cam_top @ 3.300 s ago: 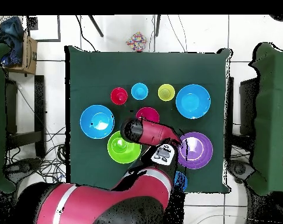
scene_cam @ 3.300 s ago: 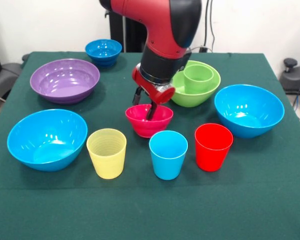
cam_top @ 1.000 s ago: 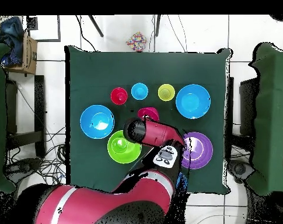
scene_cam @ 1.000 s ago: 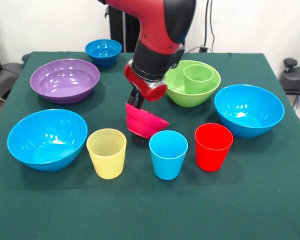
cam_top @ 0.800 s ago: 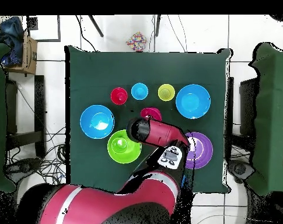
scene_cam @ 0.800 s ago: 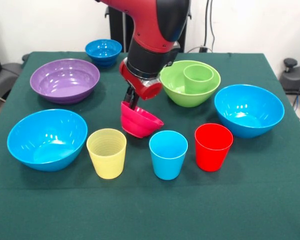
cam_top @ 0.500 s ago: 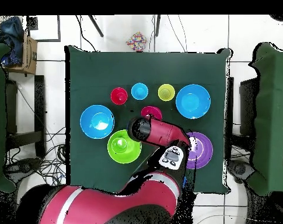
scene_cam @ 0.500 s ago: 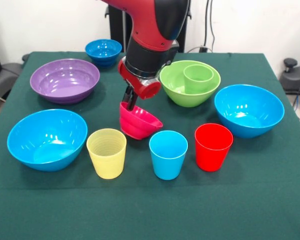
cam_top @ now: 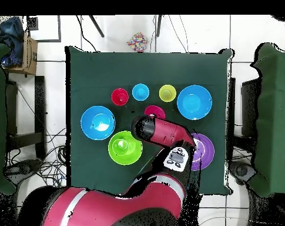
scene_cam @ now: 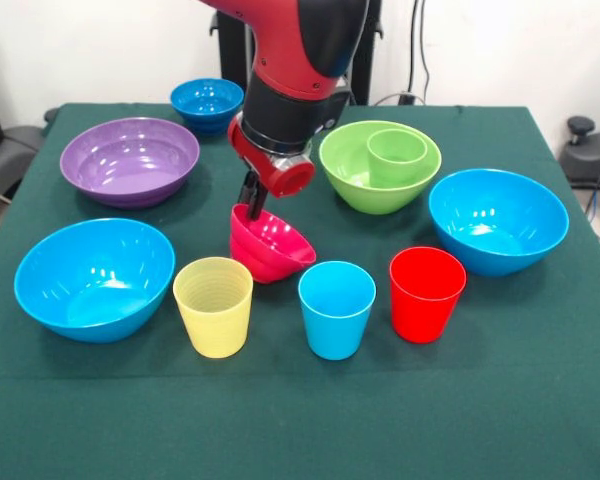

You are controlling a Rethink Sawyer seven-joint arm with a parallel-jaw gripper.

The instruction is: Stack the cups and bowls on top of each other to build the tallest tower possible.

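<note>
Claw (scene_cam: 248,205) pinches the far rim of the pink-red bowl (scene_cam: 270,245) in the front view, holding it tilted above the bench (scene_cam: 300,420), just behind the yellow cup (scene_cam: 213,305) and blue cup (scene_cam: 336,308). Overhead, the pink-red bowl (cam_top: 154,110) pokes out beyond the red arm (cam_top: 165,130), which hides the claw.

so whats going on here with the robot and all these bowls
The red and black arm has its gripper shut on the rim of the small pink-red bowl, which hangs tilted just above the green cloth, behind the yellow cup and the light blue cup. The green cup already sits inside the lime-green bowl. The red cup, purple bowl, dark blue bowl and two large light blue bowls stand separately, unstacked.
</note>
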